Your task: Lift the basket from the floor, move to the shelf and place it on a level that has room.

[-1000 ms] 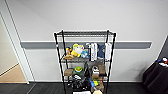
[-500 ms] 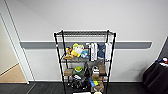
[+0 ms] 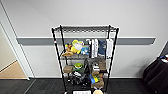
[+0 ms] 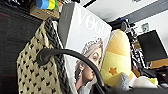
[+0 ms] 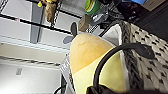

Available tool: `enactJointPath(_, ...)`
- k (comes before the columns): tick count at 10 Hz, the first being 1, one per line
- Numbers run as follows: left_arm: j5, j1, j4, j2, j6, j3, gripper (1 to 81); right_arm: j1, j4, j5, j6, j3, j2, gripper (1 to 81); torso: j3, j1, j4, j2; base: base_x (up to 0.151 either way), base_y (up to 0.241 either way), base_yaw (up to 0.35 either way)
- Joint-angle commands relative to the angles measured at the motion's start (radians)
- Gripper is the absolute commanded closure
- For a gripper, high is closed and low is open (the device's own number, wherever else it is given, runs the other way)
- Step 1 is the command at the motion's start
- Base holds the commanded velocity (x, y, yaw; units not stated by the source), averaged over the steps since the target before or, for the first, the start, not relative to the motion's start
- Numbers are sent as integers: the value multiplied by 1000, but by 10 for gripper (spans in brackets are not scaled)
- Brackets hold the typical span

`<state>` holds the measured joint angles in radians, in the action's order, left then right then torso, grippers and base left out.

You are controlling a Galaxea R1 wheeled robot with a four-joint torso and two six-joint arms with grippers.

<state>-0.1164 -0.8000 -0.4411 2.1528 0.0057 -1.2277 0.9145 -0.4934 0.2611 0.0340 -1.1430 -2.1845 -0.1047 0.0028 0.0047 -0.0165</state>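
Shelf (image 3: 85, 58) stands ahead against the wall, top level (image 3: 85, 28) bare. Basket (image 4: 37, 72) sits close under both wrists, holding a magazine (image 4: 85, 37) titled "VOGUE" and a yellow plush (image 5: 87, 57). Gripper states: cannot tell.

The head view looks forward and slightly down from high up at the shelf (image 3: 85, 57) against the wall, some way off, while both wrist views sit close against the basket (image 4: 37, 72), sharing its yellow plush toy (image 5: 92, 62) from opposite sides.
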Motion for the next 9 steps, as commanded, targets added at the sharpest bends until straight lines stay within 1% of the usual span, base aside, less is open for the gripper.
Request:
enactJointPath(1,-40,120,-19,-2,8,66,811,-113,16,-60,6,80,3,811,0,0,0,0,0,0,0)
enactJointPath(2,-42,120,-19,0,8,66,811,-113,16,-60,6,80,1,811,0,0,0,0,0,0,0)
enactJointPath(3,-43,120,-16,1,8,68,811,-113,18,-60,6,80,-1,811,51,0,0,1,0,0,0)
enactJointPath(4,-43,120,-15,1,8,71,811,-113,21,-60,6,82,-1,811,66,0,0,1,0,0,0)
enactJointPath(5,-45,120,-13,1,8,74,811,-111,21,-60,6,82,-1,811,16,0,0,1,0,0,0)
enactJointPath(6,-46,120,-10,3,8,74,811,-108,22,-60,6,80,-2,811,37,0,0,1,0,0,0)
enactJointPath(7,-49,120,-10,3,8,76,811,-102,26,-60,6,79,-2,811,47,0,0,0,0,0,0)
enactJointPath(8,-49,120,-10,3,10,85,811,-91,27,-60,6,85,-2,811,55,-1,0,0,0,0,0)
enactJointPath(9,-49,115,-10,0,10,114,811,-78,42,-56,6,100,-8,811,54,-1,0,0,0,0,0)
